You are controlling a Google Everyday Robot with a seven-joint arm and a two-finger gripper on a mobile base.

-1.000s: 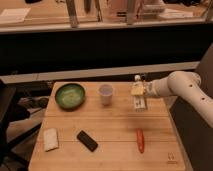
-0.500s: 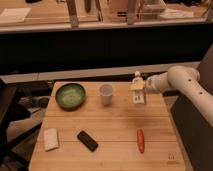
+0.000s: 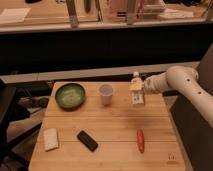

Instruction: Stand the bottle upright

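Bottle (image 3: 136,91) was held upright above the table (image 3: 115,122), toward the back right, white cap on top, just right of the white cup (image 3: 105,93). We saw the gripper (image 3: 141,87) right at the bottle's label, arm reaching in from the right. It was clamped on. A green bowl (image 3: 70,95) sat left of the cup. A red object (image 3: 140,140), a black object (image 3: 87,140) and a white object (image 3: 50,138) lay nearer the front.
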